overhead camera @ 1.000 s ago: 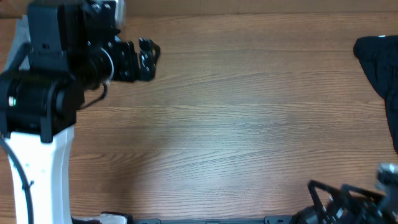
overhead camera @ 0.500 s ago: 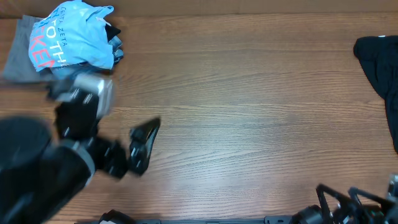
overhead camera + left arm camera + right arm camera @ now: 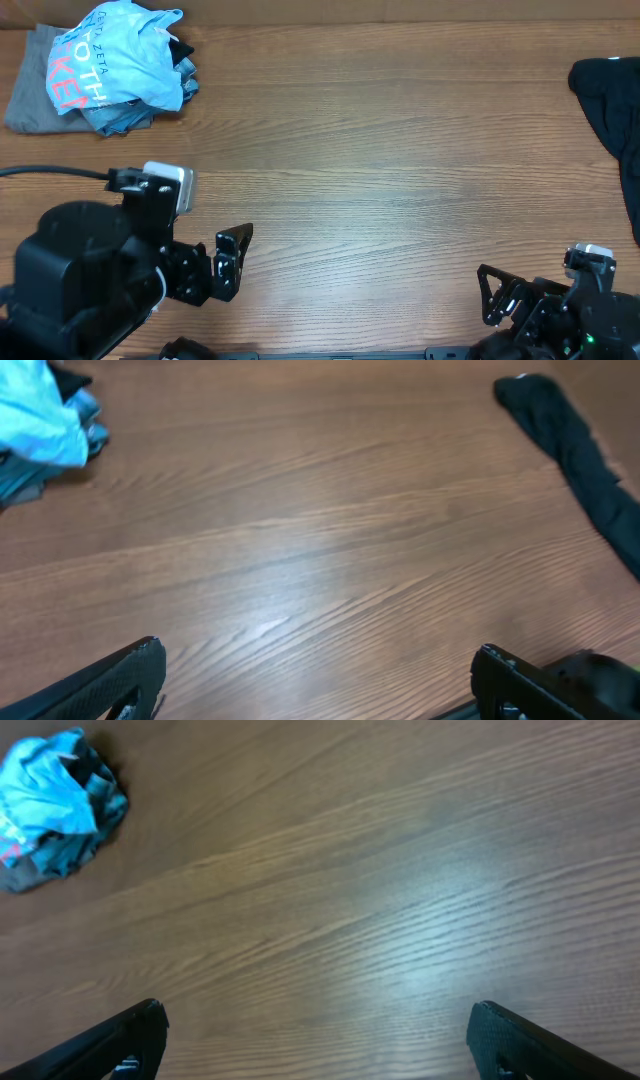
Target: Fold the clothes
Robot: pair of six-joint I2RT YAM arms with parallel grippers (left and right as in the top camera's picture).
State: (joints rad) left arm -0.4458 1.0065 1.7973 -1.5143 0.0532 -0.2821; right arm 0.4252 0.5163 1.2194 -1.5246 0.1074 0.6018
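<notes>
The light sky-blue T-shirt (image 3: pixel 120 55) lies crumpled at the table's far left corner, coral-red lettering facing up. It also shows at the top left of the left wrist view (image 3: pixel 40 415) and of the right wrist view (image 3: pixel 50 790). My left gripper (image 3: pixel 232 262) is open and empty near the front left, well apart from the shirt. In the left wrist view, the left gripper (image 3: pixel 320 680) has only bare wood between its jaws. My right gripper (image 3: pixel 492 298) is open and empty at the front right, over bare wood in its own view (image 3: pixel 315 1035).
The shirt sits on a grey garment (image 3: pixel 25 95) and a darker denim-blue one (image 3: pixel 125 120). A black garment (image 3: pixel 610 90) lies at the right edge and shows in the left wrist view (image 3: pixel 580 460). The wooden table (image 3: pixel 400 180) lies between the two piles.
My left arm has swung from over the far left corner down to the front left, uncovering the shirt pile. The right gripper has shifted slightly at the front edge.
</notes>
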